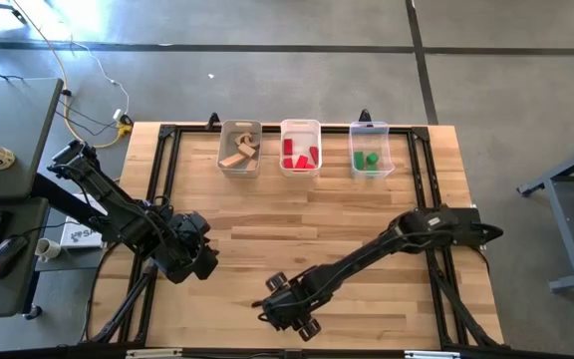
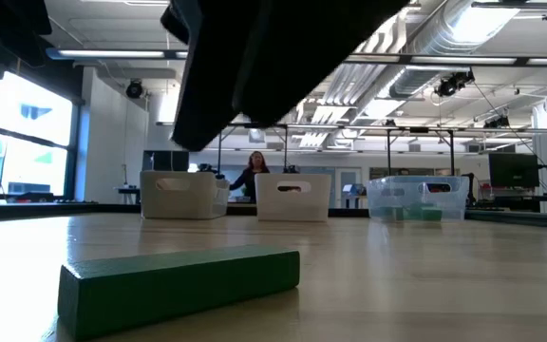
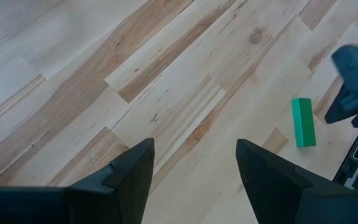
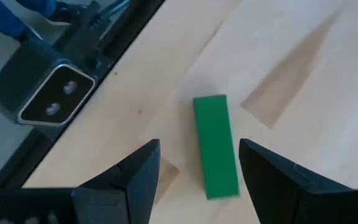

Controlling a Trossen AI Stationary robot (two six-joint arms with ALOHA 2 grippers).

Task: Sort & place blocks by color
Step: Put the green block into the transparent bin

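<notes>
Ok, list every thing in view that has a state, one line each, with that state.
Green block: lying flat on the table, loose, below the right claw's fingers, not gripped.
Right claw: open, above the green block.
Left claw: open, empty, over bare table.
Left bin: holds plain wood blocks.
Middle bin: holds red blocks.
Right bin: holds green blocks.

Green block flat (table's near edge)

Bare tabletop before three bins
</notes>
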